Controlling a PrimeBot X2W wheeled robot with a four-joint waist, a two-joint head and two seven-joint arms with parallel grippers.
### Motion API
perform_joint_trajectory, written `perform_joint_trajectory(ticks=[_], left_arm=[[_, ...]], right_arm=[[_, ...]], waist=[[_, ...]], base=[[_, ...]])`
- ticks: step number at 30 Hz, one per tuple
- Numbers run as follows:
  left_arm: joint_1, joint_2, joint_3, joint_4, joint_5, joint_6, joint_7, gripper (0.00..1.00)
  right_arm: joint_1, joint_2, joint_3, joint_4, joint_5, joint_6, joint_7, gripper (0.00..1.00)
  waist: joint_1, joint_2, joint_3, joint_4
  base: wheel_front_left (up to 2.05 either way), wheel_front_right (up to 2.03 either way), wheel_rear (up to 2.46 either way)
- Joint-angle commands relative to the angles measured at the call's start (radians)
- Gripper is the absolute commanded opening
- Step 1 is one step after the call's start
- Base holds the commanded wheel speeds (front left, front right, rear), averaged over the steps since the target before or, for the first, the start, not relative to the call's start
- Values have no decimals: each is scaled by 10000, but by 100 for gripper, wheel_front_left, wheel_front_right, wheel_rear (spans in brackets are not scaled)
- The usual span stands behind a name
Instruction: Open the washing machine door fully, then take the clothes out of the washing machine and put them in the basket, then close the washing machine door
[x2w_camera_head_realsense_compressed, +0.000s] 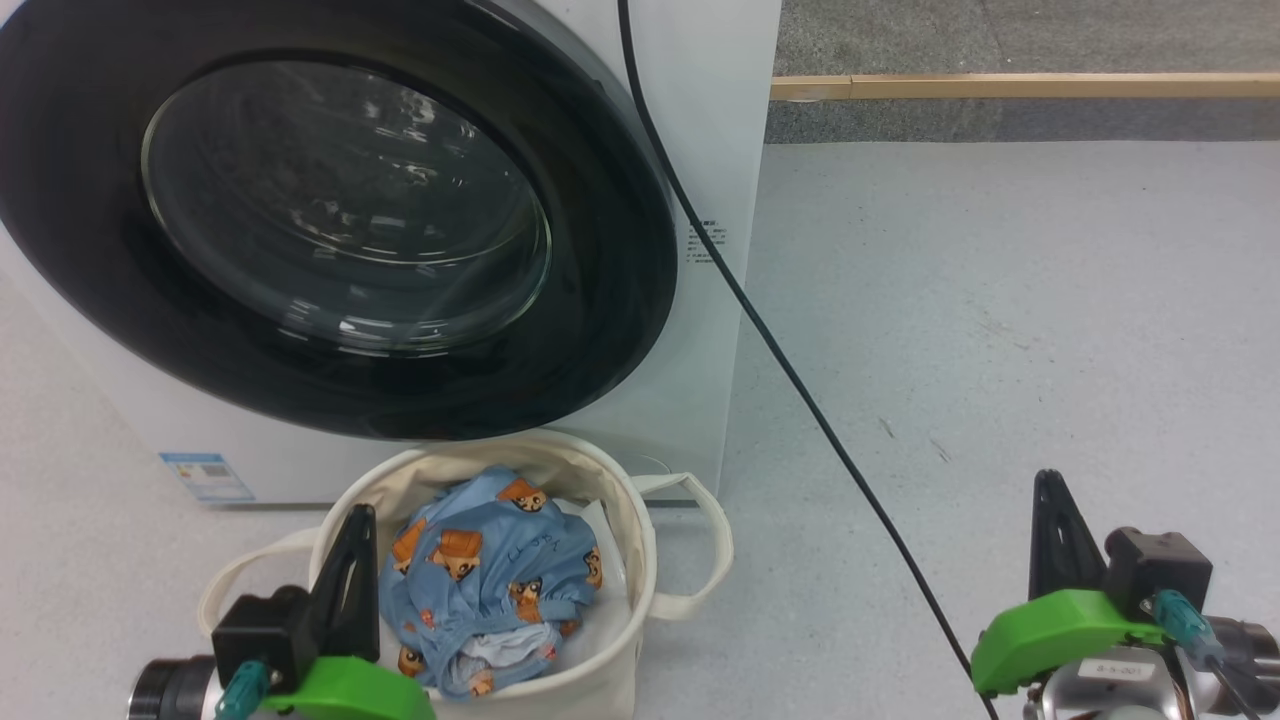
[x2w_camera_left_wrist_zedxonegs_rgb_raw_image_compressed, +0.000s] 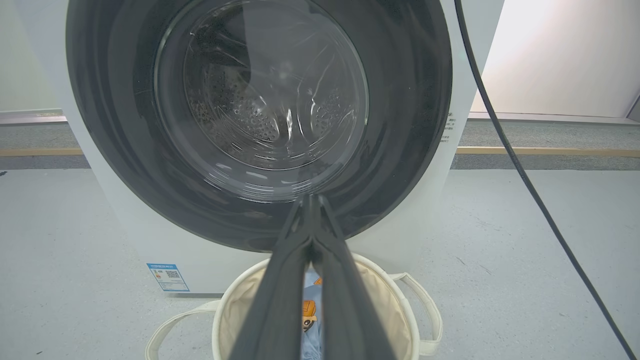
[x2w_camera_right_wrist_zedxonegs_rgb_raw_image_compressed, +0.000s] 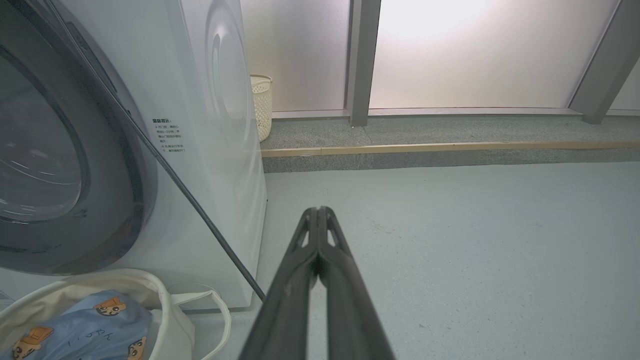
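Grey floor (x2w_camera_head_realsense_compressed: 1000, 300) carried the washing machine (x2w_camera_head_realsense_compressed: 715, 150), its door (x2w_camera_head_realsense_compressed: 600, 330) looking shut, with the clothes (x2w_camera_head_realsense_compressed: 480, 580) lying in the basket (x2w_camera_head_realsense_compressed: 560, 455) before it. Left gripper (x2w_camera_head_realsense_compressed: 358, 520) and right gripper (x2w_camera_head_realsense_compressed: 1048, 485) had jaws closed, empty. Closing seemed done; only retreat remained.

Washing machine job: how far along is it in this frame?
Done: the clothes lie in the basket, and the washing machine door looks shut flat against the washing machine front. In hand: nothing; the left tool, by the basket, and the right tool, over the floor, are both shut and empty. Left: nothing that shows; the job looks finished.
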Motion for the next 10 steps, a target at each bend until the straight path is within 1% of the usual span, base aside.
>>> perform_joint_trajectory(ticks=[1, 10], left_arm=[[-79, -3, 3, -99, 16, 3, -22, 0], [-79, -3, 3, -99, 16, 3, -22, 0]], right_arm=[[-73, 18, 1, -106, -16, -20, -39, 0], [-73, 18, 1, -106, -16, -20, -39, 0]], waist=[[0, 0, 0, 0], [0, 0, 0, 0]], base=[[0, 0, 0], [0, 0, 0]])
